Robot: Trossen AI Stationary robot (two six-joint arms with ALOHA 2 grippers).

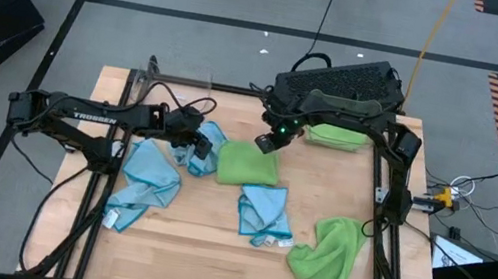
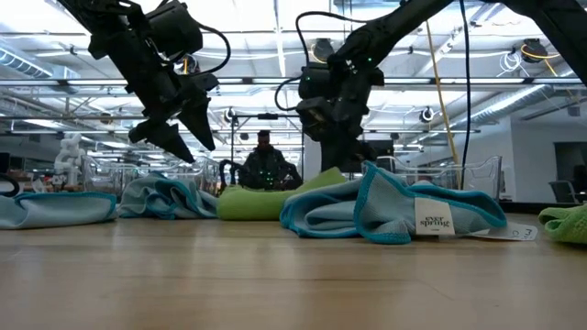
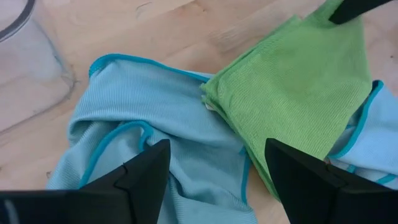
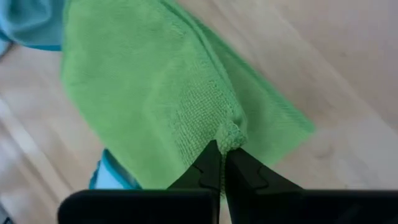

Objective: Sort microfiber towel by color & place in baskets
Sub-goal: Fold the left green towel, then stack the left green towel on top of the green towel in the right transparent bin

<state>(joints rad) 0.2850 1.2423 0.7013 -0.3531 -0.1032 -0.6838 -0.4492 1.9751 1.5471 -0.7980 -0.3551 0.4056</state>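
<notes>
Right fingers (image 4: 222,163) pinching green towel (image 4: 155,93)

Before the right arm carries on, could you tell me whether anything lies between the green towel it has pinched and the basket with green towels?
Nothing visible does. The right gripper is shut on the green towel, and bare table separates it from the basket behind.

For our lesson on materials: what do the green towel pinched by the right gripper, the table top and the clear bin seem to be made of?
Green towel, pinched at its edge by the right gripper: soft knitted cloth, likely microfiber, with a matte looped texture.
Table top: pale wood, probably plywood, with visible grain and a low sheen.
Clear bin: see-through plastic by its look, glossy and smooth, with a rounded corner.
</notes>
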